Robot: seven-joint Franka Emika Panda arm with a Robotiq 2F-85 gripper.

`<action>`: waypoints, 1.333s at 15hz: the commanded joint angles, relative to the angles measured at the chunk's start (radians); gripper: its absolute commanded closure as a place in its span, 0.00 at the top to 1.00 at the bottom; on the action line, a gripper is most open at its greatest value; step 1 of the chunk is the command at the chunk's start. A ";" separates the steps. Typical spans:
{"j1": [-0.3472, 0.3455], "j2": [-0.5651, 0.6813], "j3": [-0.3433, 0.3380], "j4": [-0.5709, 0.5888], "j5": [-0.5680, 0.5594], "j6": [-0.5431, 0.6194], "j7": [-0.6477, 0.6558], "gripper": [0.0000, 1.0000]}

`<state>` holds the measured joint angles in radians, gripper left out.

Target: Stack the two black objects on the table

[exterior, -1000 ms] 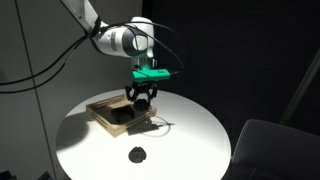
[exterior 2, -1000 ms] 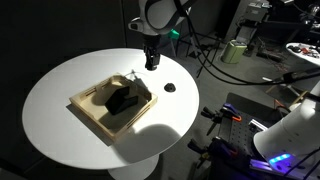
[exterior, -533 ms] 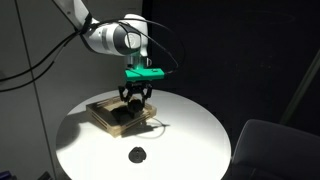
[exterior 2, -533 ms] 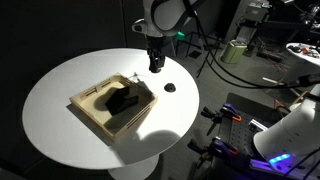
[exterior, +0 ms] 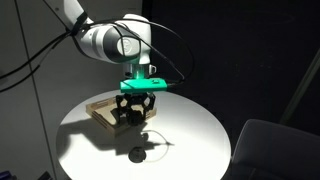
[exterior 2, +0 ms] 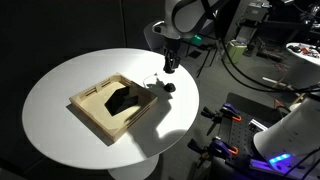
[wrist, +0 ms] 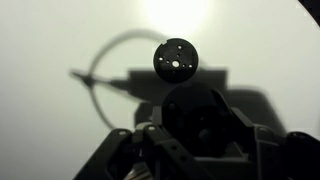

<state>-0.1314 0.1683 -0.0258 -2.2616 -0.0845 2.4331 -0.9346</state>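
A flat black disc (wrist: 176,60) with small holes lies on the white round table (exterior 2: 60,75), just past the tray's corner. It also shows in both exterior views (exterior: 138,154) (exterior 2: 170,87). My gripper (exterior 2: 171,70) hangs above and a little short of the disc (exterior: 137,118). In the wrist view its fingers (wrist: 203,118) are closed around a dark rounded lump, the small black knob (wrist: 200,105), which is hard to make out in the dark.
A shallow light-wood tray (exterior 2: 90,115) with a larger angular black block (exterior 2: 122,100) stands beside the gripper, also seen in an exterior view (exterior: 100,108). The shadow of a thin cable (exterior: 160,143) falls on the table by the disc. Equipment and cables stand beyond the table's edge (exterior 2: 240,50).
My gripper has moved from over the tray's edge toward the black disc. The disc and the tray have not moved.
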 commanded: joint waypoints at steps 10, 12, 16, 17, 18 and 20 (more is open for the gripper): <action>-0.085 0.028 -0.015 -0.079 0.250 0.170 -0.081 0.42; -0.095 0.041 -0.022 -0.078 0.246 0.167 -0.068 0.42; -0.112 0.076 -0.028 -0.061 0.243 0.142 -0.064 0.42; -0.117 0.084 -0.025 -0.056 0.247 0.134 -0.070 0.42; -0.121 0.091 -0.023 -0.053 0.246 0.130 -0.072 0.42; -0.125 0.104 -0.017 -0.045 0.246 0.124 -0.076 0.42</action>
<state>-0.2394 0.2539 -0.0557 -2.3329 0.1406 2.5816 -0.9884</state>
